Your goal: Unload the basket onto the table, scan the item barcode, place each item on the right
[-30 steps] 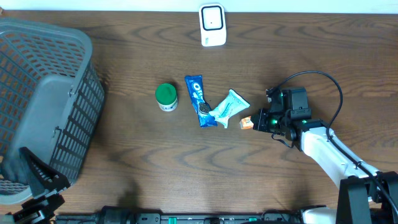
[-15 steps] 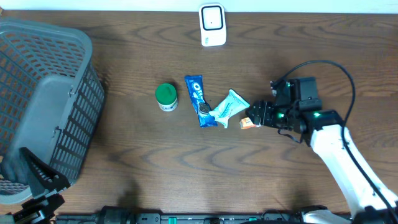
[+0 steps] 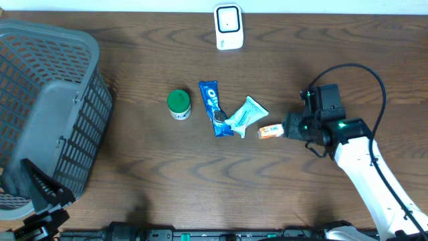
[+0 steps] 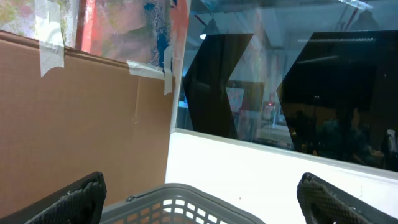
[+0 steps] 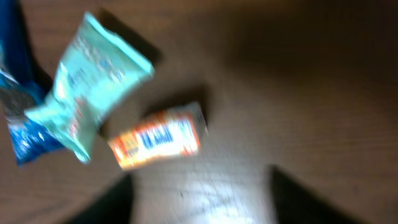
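Orange packet [image 3: 269, 132] found flat on the bench [image 3: 134, 167]; hovered just right of it, right jaws apart and empty, probably to grab it.

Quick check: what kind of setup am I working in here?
Probably a mock checkout bench: a white scanner, a grey shopping basket and an Oreo pack on a wooden table.

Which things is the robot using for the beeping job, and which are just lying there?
For the job, probably:
white scanner
orange packet, closest to the right gripper

Just lying about:
green-lidded tub
blue cookie pack
teal pouch
grey basket
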Robot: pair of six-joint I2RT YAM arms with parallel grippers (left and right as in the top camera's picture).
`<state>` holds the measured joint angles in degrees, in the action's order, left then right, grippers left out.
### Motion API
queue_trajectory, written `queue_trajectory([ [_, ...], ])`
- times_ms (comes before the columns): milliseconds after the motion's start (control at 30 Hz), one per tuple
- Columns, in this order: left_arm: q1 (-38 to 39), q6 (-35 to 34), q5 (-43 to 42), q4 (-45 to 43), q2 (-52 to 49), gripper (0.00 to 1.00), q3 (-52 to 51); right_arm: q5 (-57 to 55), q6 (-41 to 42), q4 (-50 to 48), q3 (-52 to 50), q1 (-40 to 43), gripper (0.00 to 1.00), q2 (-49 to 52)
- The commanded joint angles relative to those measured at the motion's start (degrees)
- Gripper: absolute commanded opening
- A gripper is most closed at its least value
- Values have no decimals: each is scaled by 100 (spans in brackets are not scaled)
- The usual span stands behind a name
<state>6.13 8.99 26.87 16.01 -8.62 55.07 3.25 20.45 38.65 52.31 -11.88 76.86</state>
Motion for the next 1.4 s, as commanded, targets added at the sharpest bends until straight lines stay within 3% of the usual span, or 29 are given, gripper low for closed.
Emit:
queue_trajectory([
  [0,-13,-28,-76,-50,66,98,-37,-291,28,-452,35,-127,5,210],
  [33,-13,-28,-76,-50,66,98,-37,-269,31,-590,35,-138,1,304],
  [333,-13,-26,-76,-50,66,98,-37,-232,9,-1388,52,-463,1,1611],
  [767,-13,-26,-76,-48,66,98,-48,442,9,-166,170,-472,1,1419],
  [800,-13,-26,-74,-48,66,98,-48,466,11,-22,245,-472,5,1353],
  [833,-13,-24,-74,-48,66,98,-48,481,13,114,319,-472,26,1303],
  [867,-13,-26,-76,-48,66,98,-48,509,11,317,435,-472,54,1239],
  [933,-13,-26,-74,-48,66,98,-48,525,11,796,732,-472,88,1172],
  [967,-13,-26,-74,-48,66,98,-48,525,9,1130,938,-472,99,1167],
  [1100,-13,-26,-74,-48,66,98,-48,520,-52,2098,1532,-474,99,1187],
  [1367,-13,-26,-76,-50,66,98,-48,435,697,2656,1521,-474,99,1661],
])
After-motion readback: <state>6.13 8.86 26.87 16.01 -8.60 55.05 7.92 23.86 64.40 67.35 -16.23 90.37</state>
